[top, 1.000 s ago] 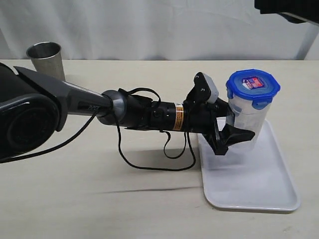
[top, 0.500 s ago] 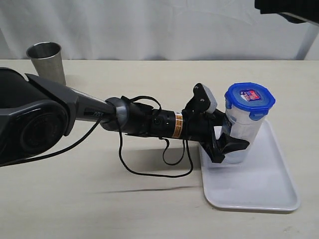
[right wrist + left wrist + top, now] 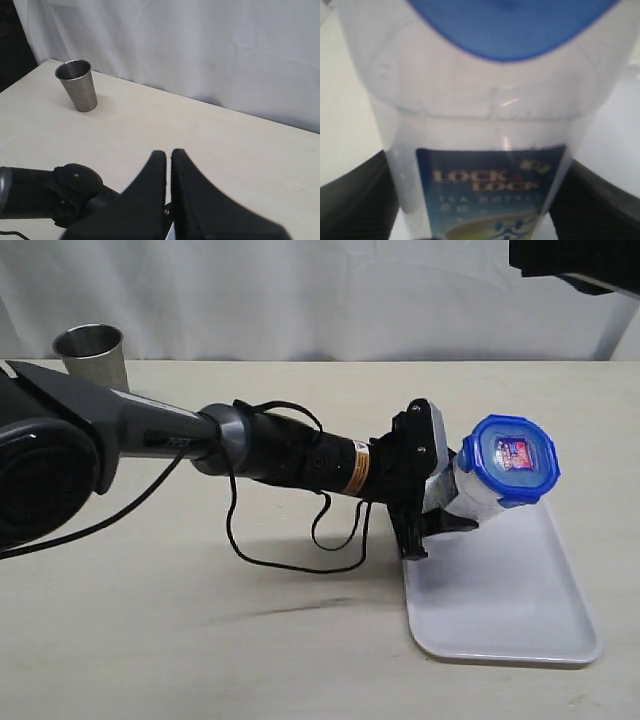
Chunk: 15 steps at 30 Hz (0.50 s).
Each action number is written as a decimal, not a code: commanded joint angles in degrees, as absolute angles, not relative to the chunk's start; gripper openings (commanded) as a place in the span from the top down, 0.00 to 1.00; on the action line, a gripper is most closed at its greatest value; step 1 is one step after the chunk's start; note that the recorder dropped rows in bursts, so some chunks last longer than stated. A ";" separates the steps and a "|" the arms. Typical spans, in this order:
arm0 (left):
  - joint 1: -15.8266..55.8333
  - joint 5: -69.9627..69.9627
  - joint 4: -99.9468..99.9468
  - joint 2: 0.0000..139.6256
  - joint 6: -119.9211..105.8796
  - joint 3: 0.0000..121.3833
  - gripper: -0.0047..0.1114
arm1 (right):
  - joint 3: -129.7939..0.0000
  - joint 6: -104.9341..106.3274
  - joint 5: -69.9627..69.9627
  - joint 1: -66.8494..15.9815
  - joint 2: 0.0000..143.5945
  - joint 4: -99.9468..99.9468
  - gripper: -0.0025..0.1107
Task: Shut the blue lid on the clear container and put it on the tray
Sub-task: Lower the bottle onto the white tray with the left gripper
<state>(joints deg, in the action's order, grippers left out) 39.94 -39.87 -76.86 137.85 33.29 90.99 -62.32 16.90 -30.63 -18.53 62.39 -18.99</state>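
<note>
Now the tall translucent plastic container [image 3: 470,496], octagonal blue snap-flap lid [image 3: 515,458] on, has tipped from upright to leaning right over the flat white tray's [image 3: 520,615] far-left corner, left claw [image 3: 438,518] clamped on it, right claw [image 3: 168,159] pinched empty, so placement looks unfinished.

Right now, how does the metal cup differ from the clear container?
The steel cup stands upright on the table; the clear container is tilted in the left gripper. The steel cup is open and opaque grey; the clear container is translucent and capped by the blue lid. Both are tall, narrow vessels.
</note>
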 commanded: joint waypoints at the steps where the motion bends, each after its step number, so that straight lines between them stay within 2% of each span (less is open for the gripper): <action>1: 39.75 -30.60 -83.75 132.99 30.65 91.07 0.96 | -62.53 17.14 -30.67 -18.12 61.96 -18.82 0.94; 4: 40.64 -21.84 -92.12 132.00 25.98 91.07 0.96 | -62.53 17.14 -30.51 -18.12 61.96 -18.82 0.94; 7: 44.36 -5.76 -96.92 131.81 17.56 91.07 0.96 | -62.53 17.14 -30.32 -18.12 61.96 -18.82 0.94; 13: 49.38 10.33 -98.50 131.81 -2.36 91.07 0.96 | -62.53 17.14 -30.32 -18.12 61.96 -18.82 0.94; 15: 50.35 13.47 -99.95 131.81 -2.92 91.07 0.96 | -62.53 17.14 -30.32 -18.12 61.96 -18.82 0.94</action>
